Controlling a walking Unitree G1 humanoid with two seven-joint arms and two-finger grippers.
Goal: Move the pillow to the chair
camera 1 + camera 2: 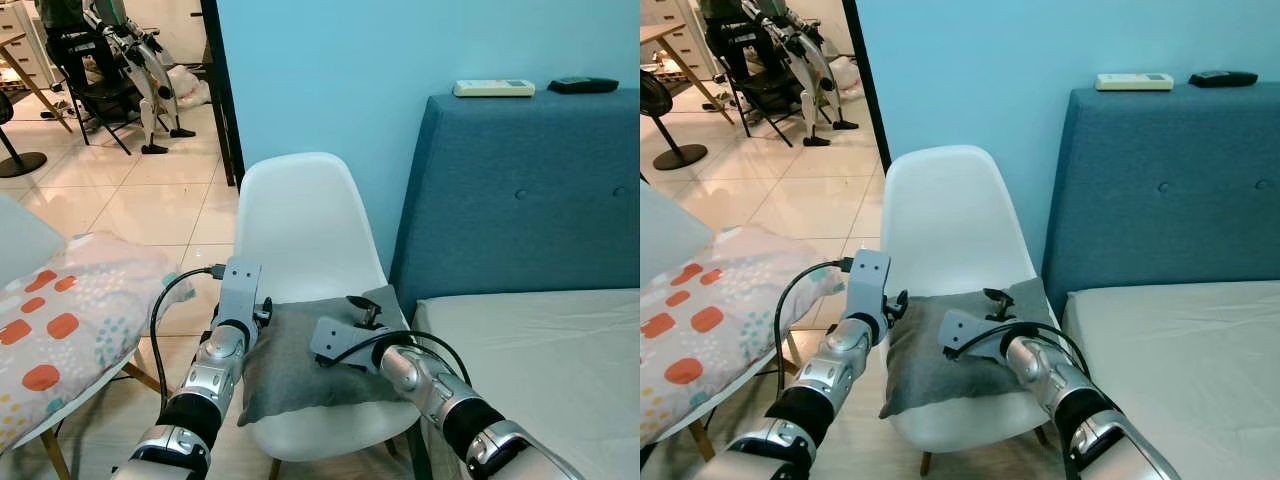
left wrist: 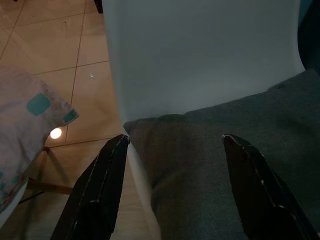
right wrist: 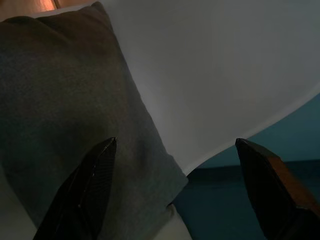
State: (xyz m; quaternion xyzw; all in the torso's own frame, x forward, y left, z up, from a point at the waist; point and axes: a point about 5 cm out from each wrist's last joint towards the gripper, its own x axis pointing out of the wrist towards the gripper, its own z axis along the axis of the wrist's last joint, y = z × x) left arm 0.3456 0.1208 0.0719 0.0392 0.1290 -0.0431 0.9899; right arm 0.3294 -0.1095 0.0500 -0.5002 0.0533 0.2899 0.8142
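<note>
Gray pillow [image 1: 300, 350] lies flat on the white chair [image 1: 305, 225] seat, long axis running left-right, near-left corner hanging past the seat edge. Left claw [image 2: 172, 185] and right claw [image 3: 175, 185] both have fingers spread apart, gripping nothing, 1 over each end of the pillow. Risk, imo: a finger snagging fabric on pullback could drag it off that overhanging near edge to the floor.

The left gripper [image 2: 172, 172] is seen with its two black fingers spread wide over a corner of the grey pillow [image 2: 235, 150], which is laid on the white chair [image 2: 200, 55]. A spotted cushion [image 2: 25, 125] is seen beside, above the tiled floor [image 2: 60, 50].
</note>
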